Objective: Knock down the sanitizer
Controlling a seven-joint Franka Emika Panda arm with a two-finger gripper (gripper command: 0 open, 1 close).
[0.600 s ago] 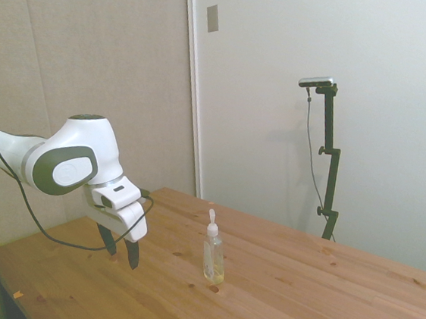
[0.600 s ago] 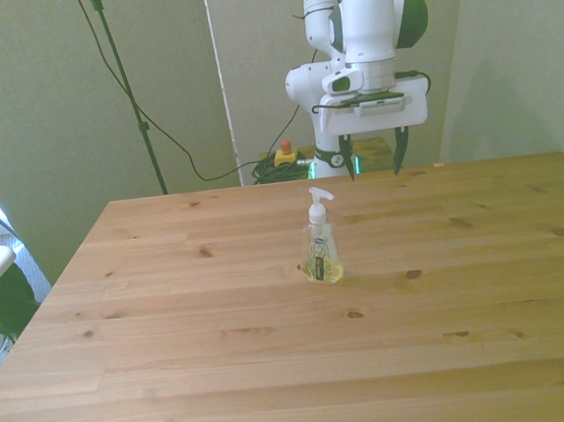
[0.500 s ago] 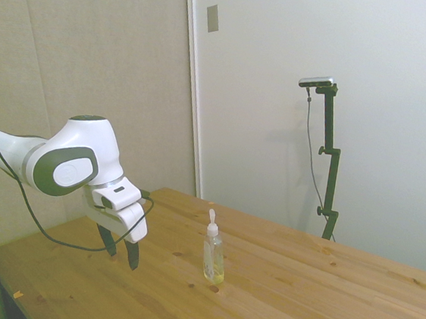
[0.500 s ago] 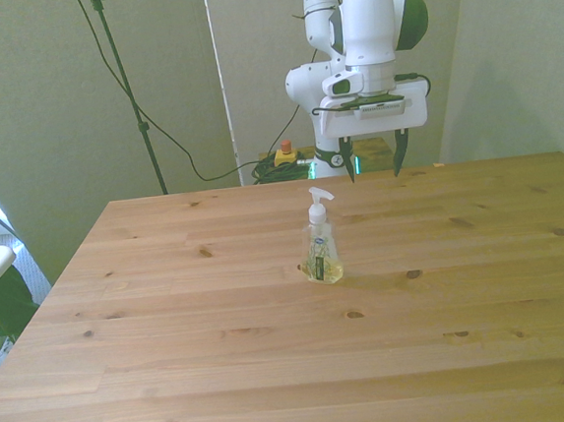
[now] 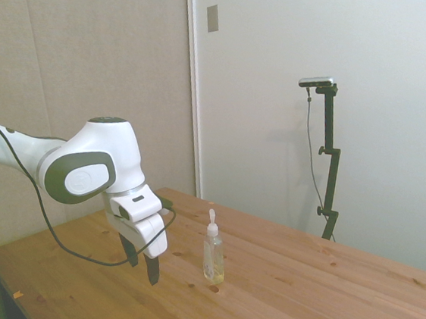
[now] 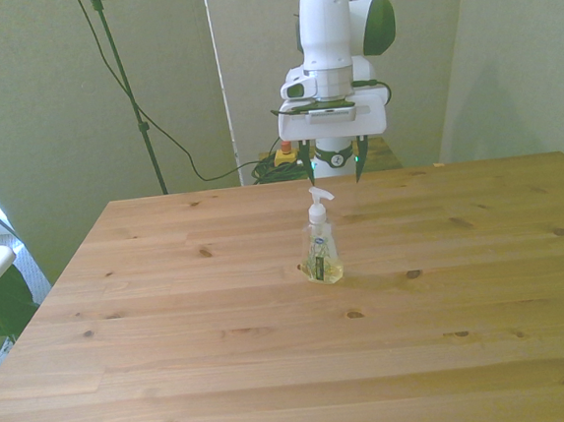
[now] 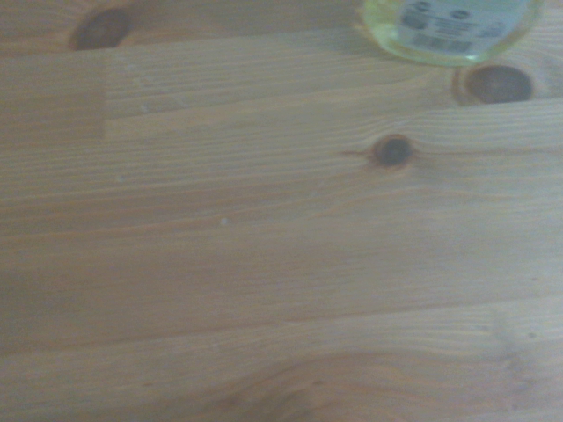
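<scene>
We see two dark fingers (image 6: 357, 168) on the gripper (image 6: 332, 173), spread apart with nothing between them and pointing down at the table (image 6: 178, 378); in the front view their tips hang above the wood just behind the one sanitizer bottle (image 6: 320, 247), one tip to either side of its white pump nozzle, and neither touches it. In the side view the gripper (image 5: 143, 265) sits near the bottle on the arm's side, with bare wood showing between them, its finger tips (image 5: 153, 273) low over the tabletop. Above the fingers is the white hand block, and behind it the one white Franka arm (image 5: 89, 173) with its rounded grey-capped joint and a single black cable looping beneath it. The sanitizer bottle (image 5: 213, 255) stands upright on the wooden table (image 5: 319, 308), roughly mid-width in the front view and toward the far half of the top, its yellowish liquid filling the lower part and a pale label on its face. The wrist view shows only planks with three dark knots and, at one edge, the yellowish base and label of the sanitizer bottle (image 7: 449, 26), slightly blurred. We count one bottle, one arm, one table. Behind the table stand pale wall panels (image 5: 93, 63).
</scene>
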